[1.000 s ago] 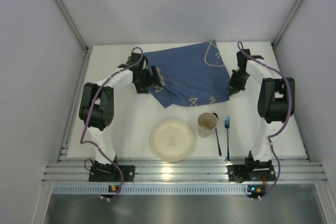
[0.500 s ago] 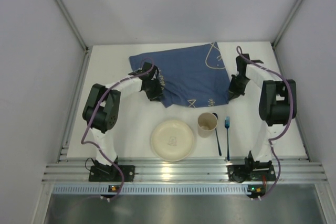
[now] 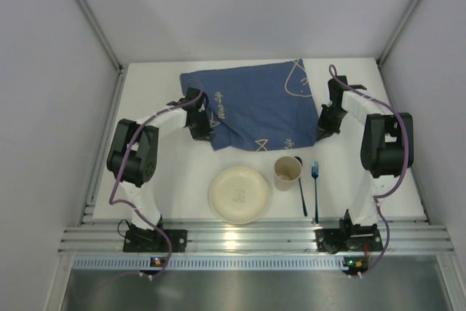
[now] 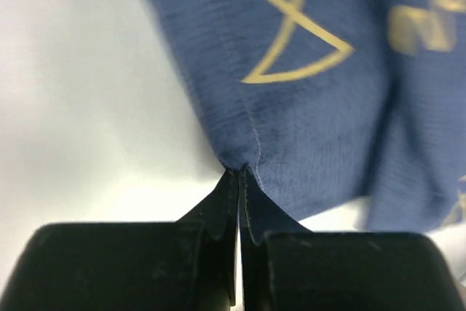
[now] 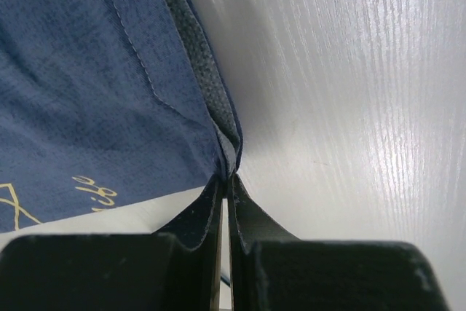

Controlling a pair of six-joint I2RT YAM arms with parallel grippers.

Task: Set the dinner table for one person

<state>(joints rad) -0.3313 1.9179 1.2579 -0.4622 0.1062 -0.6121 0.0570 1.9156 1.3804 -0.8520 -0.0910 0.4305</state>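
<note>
The dinner table [image 3: 169, 174] is a white top with a dark blue cloth [image 3: 255, 103] lying across its far half. My left gripper [image 3: 206, 127] is shut on the cloth's near-left corner; in the left wrist view the black fingertips [image 4: 240, 172] pinch the hemmed corner of the cloth [image 4: 313, 107]. At the cloth's right edge my right gripper [image 3: 320, 124] is also shut, and the right wrist view shows its tips [image 5: 227, 177] clamped on folded cloth [image 5: 95, 85]. A cream plate [image 3: 239, 194], a cup [image 3: 287, 170], a dark spoon [image 3: 301, 183] and a blue fork [image 3: 315, 180] lie near the front.
Grey walls close in the table at the back and both sides. A slotted aluminium rail [image 3: 255, 237] with both arm bases runs along the near edge. Bare white tabletop [image 5: 349, 71] shows to the right of the cloth.
My left gripper has shut on the cloth's corner and pulled it left, so the cloth's near edge lies wider and flatter. The right gripper has stayed shut on the right edge.
</note>
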